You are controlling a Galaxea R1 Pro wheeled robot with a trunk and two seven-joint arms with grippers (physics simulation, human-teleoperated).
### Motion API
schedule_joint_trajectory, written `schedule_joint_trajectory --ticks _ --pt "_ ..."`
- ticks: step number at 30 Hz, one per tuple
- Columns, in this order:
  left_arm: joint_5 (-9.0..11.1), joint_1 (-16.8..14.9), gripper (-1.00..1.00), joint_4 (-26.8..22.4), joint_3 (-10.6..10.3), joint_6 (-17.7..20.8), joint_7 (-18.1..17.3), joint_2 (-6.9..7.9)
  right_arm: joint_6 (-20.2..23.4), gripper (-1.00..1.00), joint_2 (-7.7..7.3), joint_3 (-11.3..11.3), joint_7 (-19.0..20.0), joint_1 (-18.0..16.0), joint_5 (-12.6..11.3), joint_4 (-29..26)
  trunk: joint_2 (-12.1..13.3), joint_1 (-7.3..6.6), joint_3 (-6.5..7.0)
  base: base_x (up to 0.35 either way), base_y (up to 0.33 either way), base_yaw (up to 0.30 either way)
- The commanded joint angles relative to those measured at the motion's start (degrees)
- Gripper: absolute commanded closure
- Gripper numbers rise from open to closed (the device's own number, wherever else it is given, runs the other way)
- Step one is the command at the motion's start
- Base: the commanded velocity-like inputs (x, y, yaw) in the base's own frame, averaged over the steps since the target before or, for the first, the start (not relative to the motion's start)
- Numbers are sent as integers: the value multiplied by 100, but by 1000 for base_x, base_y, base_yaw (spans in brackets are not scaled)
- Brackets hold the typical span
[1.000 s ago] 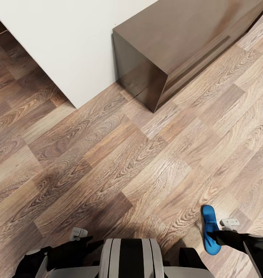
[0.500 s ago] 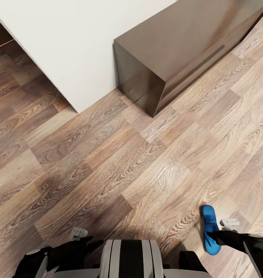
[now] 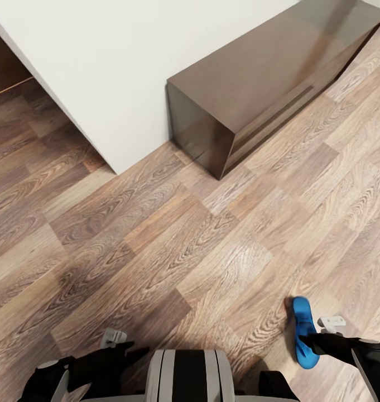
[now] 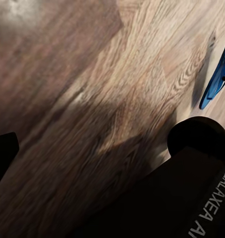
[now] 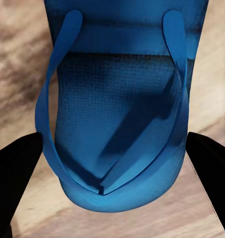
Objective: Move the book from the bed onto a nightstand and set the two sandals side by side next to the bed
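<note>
Wood-plank floor (image 3: 156, 240) below. Long dark brown cabinet (image 3: 251, 89) stands on it far right, against white wall (image 3: 117, 61). Blue sandal (image 3: 302, 329) near right; contact w/ floor unclear.

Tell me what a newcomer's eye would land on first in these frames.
The bright blue sandal stands out at the right hand, low in the head view against the brown wood-plank floor. Next comes the long dark glossy cabinet set against the white wall further ahead.
</note>
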Motion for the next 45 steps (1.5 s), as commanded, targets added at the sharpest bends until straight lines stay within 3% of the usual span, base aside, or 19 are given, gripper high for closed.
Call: schedule_joint_trajectory --ticks 1,45 --pt "31 -1 -100 -1 2 45 -7 1 14 100 3 -15 54 -2 65 -7 0 -3 20 0 0 0" --pt "37 -1 -100 -2 2 45 -7 5 7 100 3 -14 54 -2 65 -7 59 -117 995 0 0 0"
